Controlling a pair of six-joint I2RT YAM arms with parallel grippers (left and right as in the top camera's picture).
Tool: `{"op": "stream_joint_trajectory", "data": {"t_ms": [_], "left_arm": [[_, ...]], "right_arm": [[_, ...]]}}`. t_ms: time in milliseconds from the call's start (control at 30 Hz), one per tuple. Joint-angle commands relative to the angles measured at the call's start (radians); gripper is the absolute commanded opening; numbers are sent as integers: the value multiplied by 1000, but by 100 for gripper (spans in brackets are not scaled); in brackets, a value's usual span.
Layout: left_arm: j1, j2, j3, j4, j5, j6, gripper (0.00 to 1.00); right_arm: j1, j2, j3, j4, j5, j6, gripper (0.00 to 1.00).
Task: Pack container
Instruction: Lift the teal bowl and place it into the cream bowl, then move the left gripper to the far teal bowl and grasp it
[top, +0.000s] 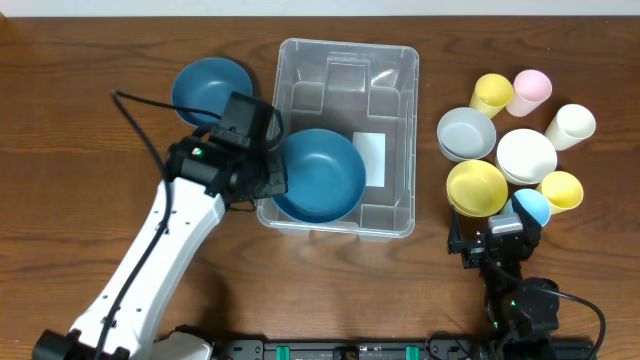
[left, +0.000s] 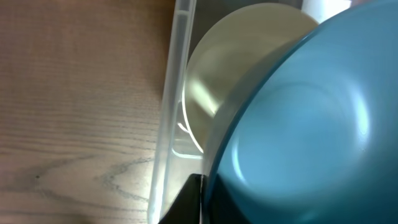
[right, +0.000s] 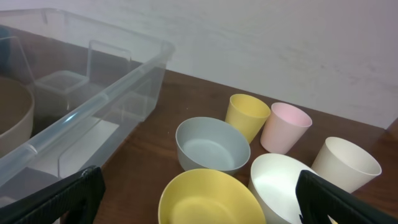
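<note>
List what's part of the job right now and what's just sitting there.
In the job: container, blue bowl, left gripper holding it.
Sitting, likely packed later: second blue bowl, grey bowl, white bowl, yellow bowl, cups.

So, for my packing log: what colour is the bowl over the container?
The bowl is dark teal-blue; the overhead view shows it best.

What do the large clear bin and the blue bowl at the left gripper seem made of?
Large clear rectangular bin: likely glossy transparent plastic; the table shows through its walls. Blue round bowl: probably matte plastic, with uniform colour and soft highlights.
</note>
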Motion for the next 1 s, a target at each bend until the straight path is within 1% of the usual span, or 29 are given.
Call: {"op": "stream_joint_trajectory", "data": {"t_ms": [0, 100, 300, 433, 533, 667, 800, 967], "left_arm": [[-2, 5, 18, 11, -19, -10, 42], [-2, -13, 31, 32, -74, -10, 45], [-2, -92, 105, 30, -182, -9, 45], [2, -154, 125, 30, -304, -9, 45], [23, -187, 125, 26, -368, -9, 45], [85, -189, 125, 32, -391, -10, 45], [170, -155, 124, 61, -391, -16, 45], [284, -69, 124, 171, -390, -37, 47]], "right_arm": [[3, -2, -3, -1, 10, -11, 99], [3, -2, -3, -1, 10, -11, 99], [3, -2, -3, -1, 10, -11, 99], [3, -2, -3, -1, 10, -11, 99], [3, -2, -3, -1, 10, -11, 99], [3, -2, -3, -1, 10, -11, 99], [3, -2, -3, -1, 10, -11, 99], [3, -2, -3, -1, 10, -11, 99]]}}
